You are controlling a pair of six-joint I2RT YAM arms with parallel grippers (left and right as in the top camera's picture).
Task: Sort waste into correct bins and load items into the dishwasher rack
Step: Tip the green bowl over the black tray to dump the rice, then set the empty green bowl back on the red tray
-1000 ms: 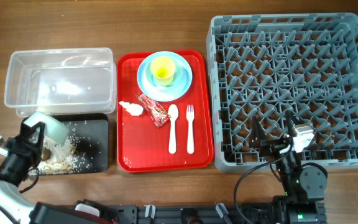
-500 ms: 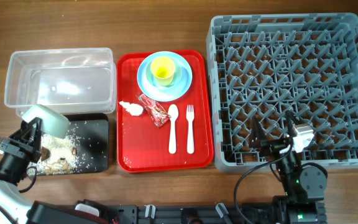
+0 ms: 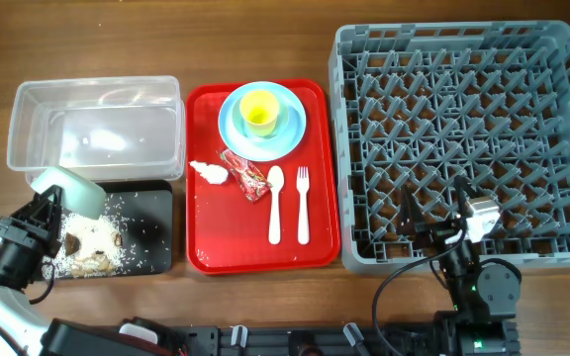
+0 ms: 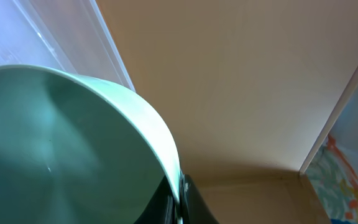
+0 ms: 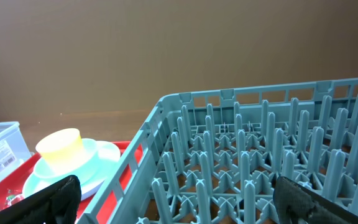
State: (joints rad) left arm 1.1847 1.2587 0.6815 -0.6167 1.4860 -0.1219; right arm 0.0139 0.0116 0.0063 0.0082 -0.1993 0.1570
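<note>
My left gripper (image 3: 53, 206) is shut on the rim of the mint-green bowl (image 3: 71, 190), which it holds tilted over the left end of the black tray (image 3: 151, 232). In the left wrist view the bowl (image 4: 61, 143) fills the left side, its rim pinched by the jaws at the gripper (image 4: 180, 202). Beige food scraps and white crumbs (image 3: 89, 247) lie in the black tray. My right gripper (image 3: 433, 210) stands open over the near edge of the dishwasher rack (image 3: 468, 59), its fingers (image 5: 55, 199) empty. The tissue (image 3: 209, 171), wrapper (image 3: 245, 178), spoon (image 3: 275, 203) and fork (image 3: 303, 203) lie on the red tray (image 3: 206, 247).
The clear tub (image 3: 95, 94) stands behind the black tray. A yellow cup (image 3: 258, 111) sits on the pale blue plate (image 3: 290, 133) at the back of the red tray. The right wrist view shows the rack (image 5: 260, 155) and the cup (image 5: 59, 148).
My left gripper has drawn the tilted bowl a little left and back, off the scraps, which now lie uncovered in the black tray. The right arm has not moved.
</note>
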